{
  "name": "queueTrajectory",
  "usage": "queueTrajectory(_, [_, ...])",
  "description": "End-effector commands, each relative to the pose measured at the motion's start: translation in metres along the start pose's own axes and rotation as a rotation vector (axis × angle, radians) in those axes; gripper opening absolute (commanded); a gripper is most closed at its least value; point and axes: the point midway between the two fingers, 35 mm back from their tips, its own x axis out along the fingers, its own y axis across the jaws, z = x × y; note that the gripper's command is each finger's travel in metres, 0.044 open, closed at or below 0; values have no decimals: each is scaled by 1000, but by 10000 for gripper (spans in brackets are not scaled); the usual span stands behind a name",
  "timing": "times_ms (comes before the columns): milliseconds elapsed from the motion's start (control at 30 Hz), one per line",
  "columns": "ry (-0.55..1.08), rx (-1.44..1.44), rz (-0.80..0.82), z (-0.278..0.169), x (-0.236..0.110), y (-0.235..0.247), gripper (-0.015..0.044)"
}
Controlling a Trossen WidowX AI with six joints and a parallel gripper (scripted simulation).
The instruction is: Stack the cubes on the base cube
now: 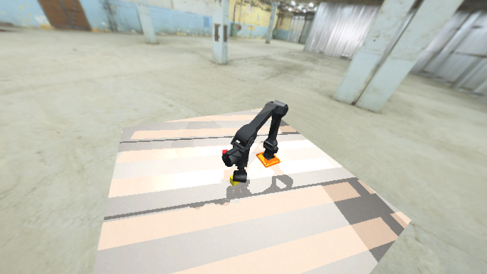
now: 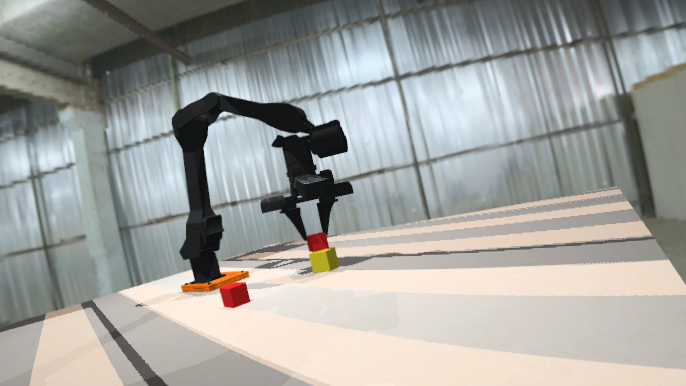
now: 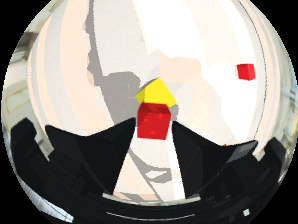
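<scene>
The yellow base cube [image 1: 233, 182] [image 2: 323, 260] [image 3: 157, 92] stands on the striped table. One red cube [image 2: 317, 242] [image 3: 153, 121] rests on top of it, set toward one corner. My gripper [image 1: 240, 176] [image 2: 314, 234] [image 3: 153, 123] points straight down over this red cube. Its fingers are open, with their tips on either side of the cube's top, and they do not seem to press on it. The second red cube [image 1: 224, 152] [image 2: 235, 294] [image 3: 245, 71] lies on the table near the arm's base, well away from the gripper.
The arm's orange base plate [image 1: 268, 160] [image 2: 215, 281] stands on the table [image 1: 213, 231] behind the stack. The table's edges run along the left, the right and the far side in the top view.
</scene>
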Motion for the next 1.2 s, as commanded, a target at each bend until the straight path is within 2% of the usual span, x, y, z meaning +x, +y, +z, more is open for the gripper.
queueTrajectory(0, [-4,0,6,1,-8,1,205])
queueTrajectory(533, [-4,0,6,0,-27,1,205])
queueTrajectory(600, [-3,-27,4,3,-24,-1,258])
queueTrajectory(1167, [-9,-692,-5,55,-37,-57,265])
